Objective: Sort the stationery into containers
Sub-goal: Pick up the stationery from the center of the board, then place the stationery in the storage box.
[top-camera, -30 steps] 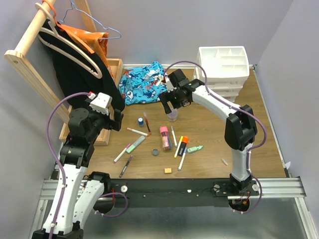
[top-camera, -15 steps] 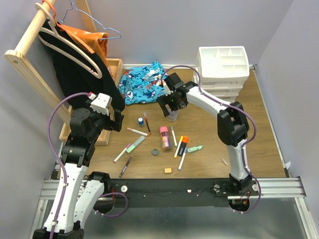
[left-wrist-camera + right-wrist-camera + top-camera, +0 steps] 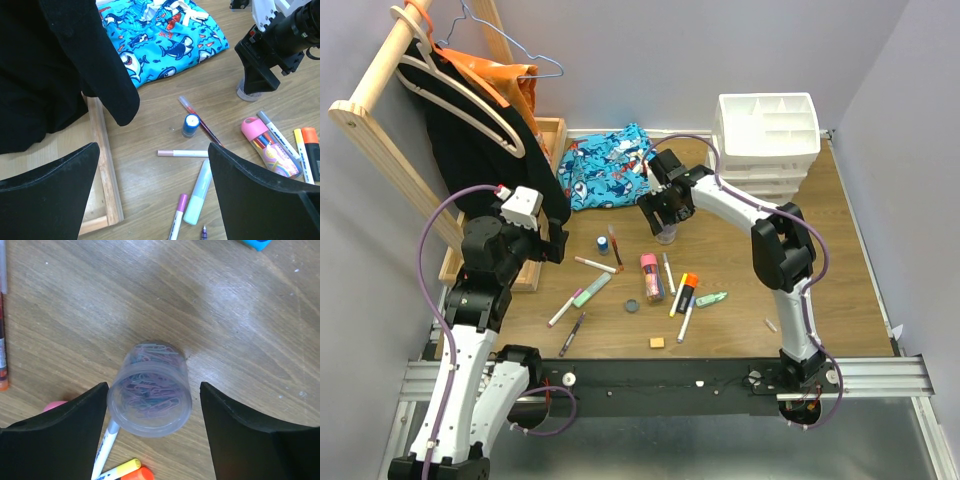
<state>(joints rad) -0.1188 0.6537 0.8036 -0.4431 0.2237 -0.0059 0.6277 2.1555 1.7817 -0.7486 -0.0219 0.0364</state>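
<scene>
A clear jar of paper clips stands upright on the wood table between the fingers of my right gripper, which is open; the jar sits closer to the left finger. In the top view the right gripper hangs over the jar. My left gripper is open and empty above loose pens. A pink glitter tube, mint highlighter, small blue bottle, orange highlighter and tan eraser cube lie scattered. The white organiser stands at the back right.
A blue shark-print cloth lies behind the jar. A wooden tray and a wooden rack with a black garment fill the left side. A small dark cap lies among the pens.
My right gripper has shifted slightly left and settled around the jar, with its elbow drawn in. The left arm has barely moved.
</scene>
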